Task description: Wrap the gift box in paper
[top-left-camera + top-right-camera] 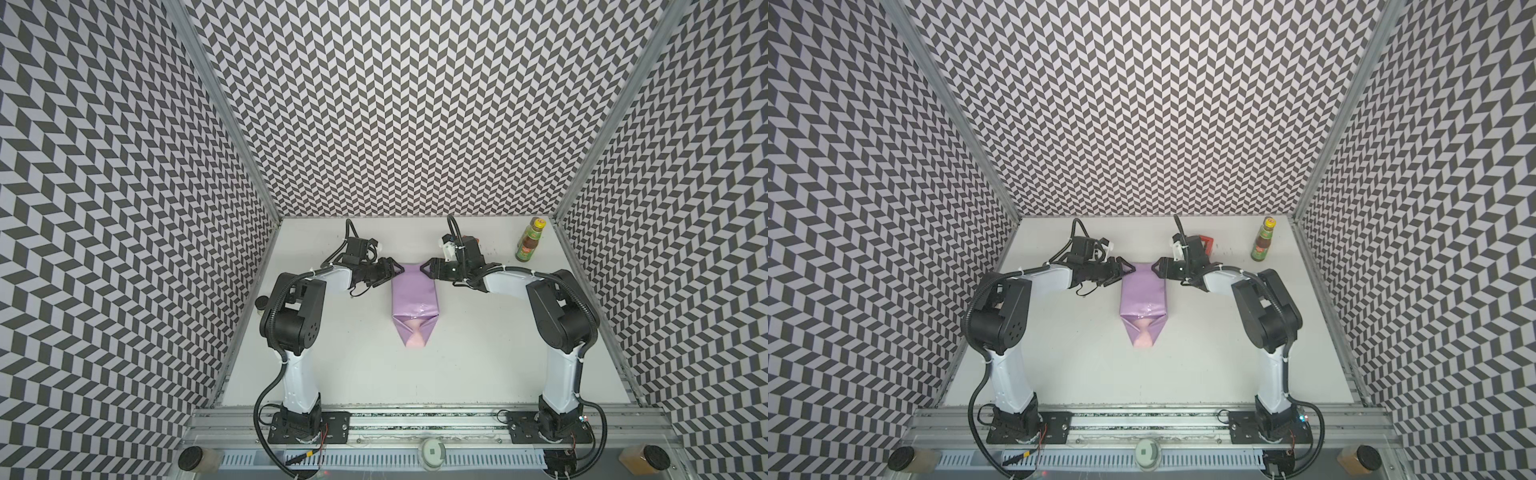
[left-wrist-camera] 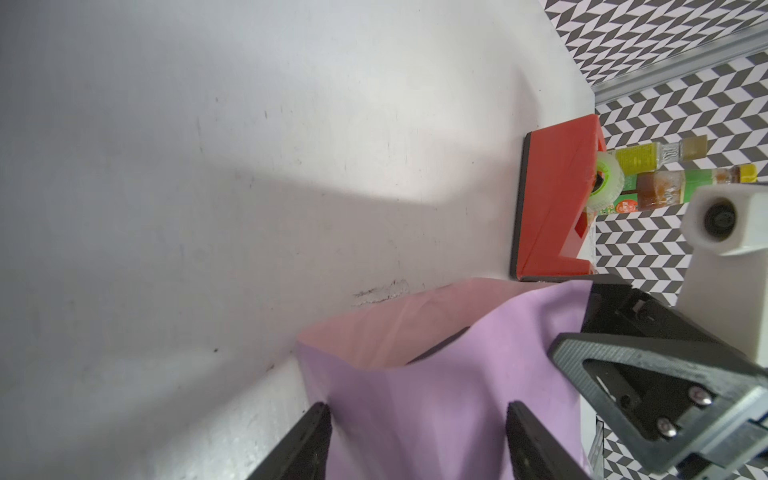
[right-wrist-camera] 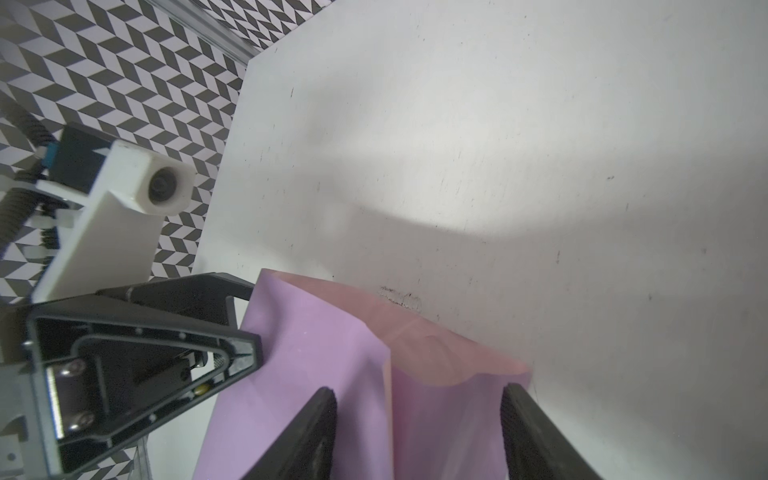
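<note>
Trouble looks likeliest at the 12 o'clock end. The paper (image 1: 413, 295) lies in the middle of the surface (image 1: 478, 365) as a lilac sleeve running from 12 to 6 o'clock, with the gift box out of sight inside it. Its 6 o'clock end is folded down to a point with the pink face showing. The 12 o'clock end gapes open and hollow. The left jaws come in from 9 o'clock and the right jaws from 3 o'clock. Both are spread, with their tips at the sleeve's side walls beside the open mouth, and neither seems to be pinching anything.

If one side pushes harder or sooner than the other, the whole parcel could skew or slide, since nothing pins it down. The hollow end has no box behind it, so the thin sheet may crumple into a wad rather than take clean side creases. A tip that catches the raw edge could tear it. I see no tape on the 6 o'clock flap, so jostling might let it spring open. The red tape dispenser (image 1: 1206, 243) sits just behind the right arm's wrist at about 1 o'clock, and a backward swing could knock it. The sauce bottle (image 1: 528, 241) at 2 o'clock stands well apart.
</note>
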### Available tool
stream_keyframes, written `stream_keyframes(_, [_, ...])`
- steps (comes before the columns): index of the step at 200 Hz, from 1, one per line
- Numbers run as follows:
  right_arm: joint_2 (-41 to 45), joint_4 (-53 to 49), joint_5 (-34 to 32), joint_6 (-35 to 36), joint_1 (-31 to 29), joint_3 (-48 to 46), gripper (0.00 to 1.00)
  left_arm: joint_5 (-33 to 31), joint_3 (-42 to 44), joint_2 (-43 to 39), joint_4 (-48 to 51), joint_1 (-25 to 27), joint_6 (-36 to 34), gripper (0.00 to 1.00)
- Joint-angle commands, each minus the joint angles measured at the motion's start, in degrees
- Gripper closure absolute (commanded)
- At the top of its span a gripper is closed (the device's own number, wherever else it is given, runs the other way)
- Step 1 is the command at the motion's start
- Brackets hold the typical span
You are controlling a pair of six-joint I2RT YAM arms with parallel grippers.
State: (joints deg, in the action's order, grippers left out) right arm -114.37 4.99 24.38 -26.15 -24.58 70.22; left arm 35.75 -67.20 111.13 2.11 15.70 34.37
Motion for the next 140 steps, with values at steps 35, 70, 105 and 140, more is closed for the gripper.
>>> stream_keyframes(35, [13.12,-0.63,-5.85,7.47,1.5,-6.26,0.21,-1.82,0.01,-8.29,-0.33,-2.73,-4.55,0.16])
stream_keyframes(70, [27.75,-0.34,-8.52,8.29,0.98,-22.2,0.19,-9.01,3.7,-20.38,3.42,-2.77,-27.54,0.11])
stream_keyframes(105, [39.2,1.06,-4.98,5.77,0.94,-33.25,0.2,-15.86,21.31,-36.5,-8.14,6.65,-63.38,0.14])
stream_keyframes(140, [42.77,1.51,-2.79,6.05,0.91,-35.96,0.2,-15.78,29.1,-42.97,-1.4,14.09,-104.49,0.04])
